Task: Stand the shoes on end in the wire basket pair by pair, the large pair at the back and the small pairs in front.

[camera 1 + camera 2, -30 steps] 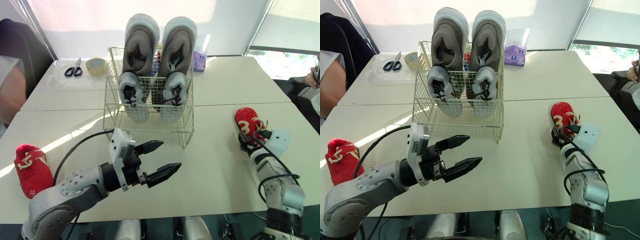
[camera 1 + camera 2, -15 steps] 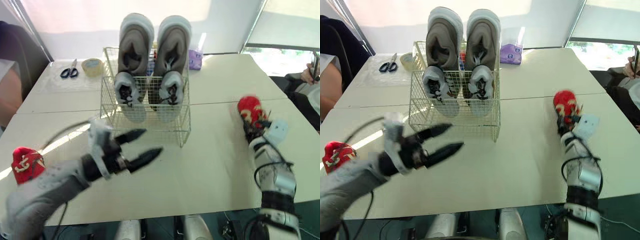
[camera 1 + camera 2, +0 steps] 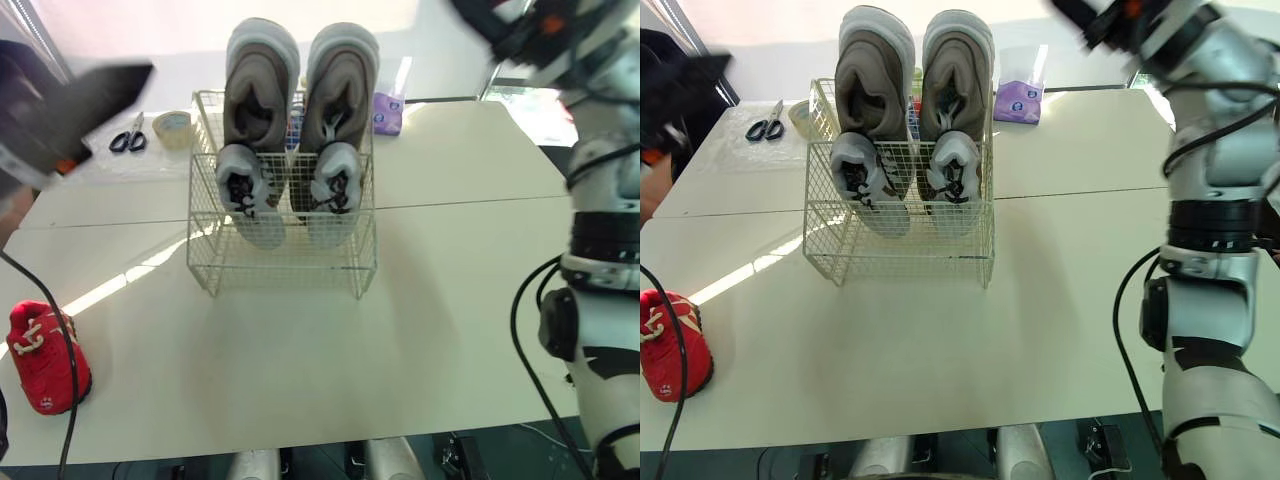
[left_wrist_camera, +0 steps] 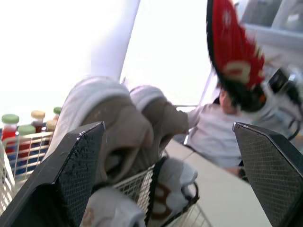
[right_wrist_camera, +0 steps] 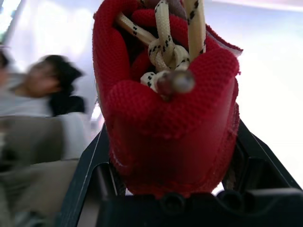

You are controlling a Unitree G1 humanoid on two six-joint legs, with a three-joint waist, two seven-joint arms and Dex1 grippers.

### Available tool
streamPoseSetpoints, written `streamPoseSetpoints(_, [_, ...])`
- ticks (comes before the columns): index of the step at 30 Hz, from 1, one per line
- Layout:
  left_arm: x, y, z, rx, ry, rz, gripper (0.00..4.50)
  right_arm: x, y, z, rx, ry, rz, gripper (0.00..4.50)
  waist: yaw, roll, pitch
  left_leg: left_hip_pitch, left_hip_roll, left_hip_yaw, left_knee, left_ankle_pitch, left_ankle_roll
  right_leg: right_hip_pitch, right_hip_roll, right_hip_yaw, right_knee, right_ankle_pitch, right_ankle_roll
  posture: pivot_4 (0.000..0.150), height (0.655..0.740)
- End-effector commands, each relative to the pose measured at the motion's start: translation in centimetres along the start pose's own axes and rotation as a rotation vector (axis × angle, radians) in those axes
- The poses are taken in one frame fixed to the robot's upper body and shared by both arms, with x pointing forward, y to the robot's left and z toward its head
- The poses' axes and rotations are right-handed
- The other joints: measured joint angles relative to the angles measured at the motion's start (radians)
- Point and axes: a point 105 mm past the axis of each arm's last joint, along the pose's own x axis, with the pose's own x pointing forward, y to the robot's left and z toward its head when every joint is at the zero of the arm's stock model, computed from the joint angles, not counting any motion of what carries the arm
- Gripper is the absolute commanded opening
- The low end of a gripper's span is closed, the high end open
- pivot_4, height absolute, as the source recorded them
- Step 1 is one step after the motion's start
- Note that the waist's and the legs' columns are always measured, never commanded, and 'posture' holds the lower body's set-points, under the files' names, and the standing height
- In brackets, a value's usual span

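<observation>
Right wrist view: right tool (image 5: 170,130) clamps the red shoe (image 5: 165,94) lengthwise along its fingers; left tool (image 4: 168,127) gapes wide.

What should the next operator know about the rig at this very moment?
Left gripper open, empty, raised.
Right gripper shut on a red shoe, held high.
Basket: large pair stands at the back, small grey pair in front of it.
Second red shoe lies on the table at the robot's left.
To do: stand both red shoes in front.
</observation>
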Motion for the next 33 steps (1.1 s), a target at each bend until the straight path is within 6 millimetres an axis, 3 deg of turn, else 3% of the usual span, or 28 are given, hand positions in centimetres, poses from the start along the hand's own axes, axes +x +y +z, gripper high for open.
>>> streamPoseSetpoints(1, [0.6,-2.2,0.5,-0.014,0.026,-0.113,4.5,0.9,2.3,0.7,-0.134,-0.028,0.121,2.11,0.005,-0.001,0.0,0.0,-0.002,0.0,0.0,0.0,-0.001,0.0,-0.002,-0.001,0.0,0.0,0.0,0.15,0.74])
streamPoseSetpoints(4, [1.4,-3.4,-0.2,-0.037,0.056,-0.182,4.5,1.7,3.8,0.0,-0.159,-0.042,0.174,2.11,0.007,-0.004,0.001,0.0,-0.006,0.0,0.002,0.001,-0.001,0.002,-0.007,-0.002,-0.001,0.001,0.003,0.15,0.74])
streamPoseSetpoints(11, [3.3,-4.1,-2.7,-0.097,0.112,-0.238,4.5,2.4,6.5,0.0,-0.213,-0.066,0.282,2.11,0.002,-0.005,0.001,0.0,-0.007,-0.001,0.004,0.005,-0.008,0.004,-0.009,-0.002,0.0,0.003,0.006,0.15,0.74])
streamPoseSetpoints(15, [3.9,-3.1,-4.6,-0.12,0.159,-0.216,4.5,2.8,7.6,0.2,-0.231,-0.076,0.308,2.11,-0.001,-0.005,0.001,0.0,-0.006,-0.001,0.002,0.006,-0.01,0.003,-0.007,-0.002,0.001,0.003,0.006,0.15,0.74])
streamPoseSetpoints(23, [3.8,-2.9,-4.8,-0.168,0.145,-0.245,0.64,2.5,8.3,0.2,-0.251,-0.05,0.321,2.11,0.001,-0.005,0.001,0.001,-0.005,-0.001,0.002,0.007,-0.012,0.003,-0.006,-0.002,0.002,0.003,0.005,0.15,0.74])
streamPoseSetpoints(24, [3.8,-2.9,-4.8,-0.168,0.146,-0.247,0.38,2.4,8.2,0.2,-0.253,-0.047,0.321,2.11,0.002,-0.005,0.001,0.001,-0.005,-0.001,0.002,0.007,-0.012,0.003,-0.006,-0.002,0.002,0.003,0.005,0.15,0.74])
streamPoseSetpoints(26, [3.8,-2.9,-4.3,-0.176,0.113,-0.253,0.34,2.1,8.0,0.0,-0.238,-0.028,0.317,3.12,0.003,-0.005,0.001,0.001,-0.005,-0.001,0.002,0.007,-0.012,0.003,-0.007,-0.002,0.002,0.003,0.005,0.15,0.74])
streamPoseSetpoints(29, [3.6,-2.9,-2.3,-0.195,-0.019,-0.256,0.34,0.7,5.2,-1.3,-0.065,0.035,0.134,4.43,0.004,-0.006,0.001,0.001,-0.005,-0.001,0.002,0.007,-0.012,0.003,-0.007,-0.002,0.002,0.003,0.005,0.15,0.74])
streamPoseSetpoints(31, [3.2,-2.9,-1.1,-0.203,-0.106,-0.252,0.34,-0.8,3.2,-2.1,0.139,0.026,-0.04,4.43,0.005,-0.008,0.0,0.001,-0.005,-0.002,0.003,0.007,-0.012,0.004,-0.007,-0.002,0.002,0.003,0.005,0.15,0.74])
streamPoseSetpoints(33, [3.0,-3.0,-0.2,-0.2,-0.217,-0.243,0.34,-2.6,2.5,-2.4,0.531,-0.106,-0.215,4.43,0.006,-0.009,0.0,0.001,-0.005,-0.003,0.003,0.007,-0.012,0.005,-0.009,-0.002,0.001,0.003,0.005,0.15,0.74])
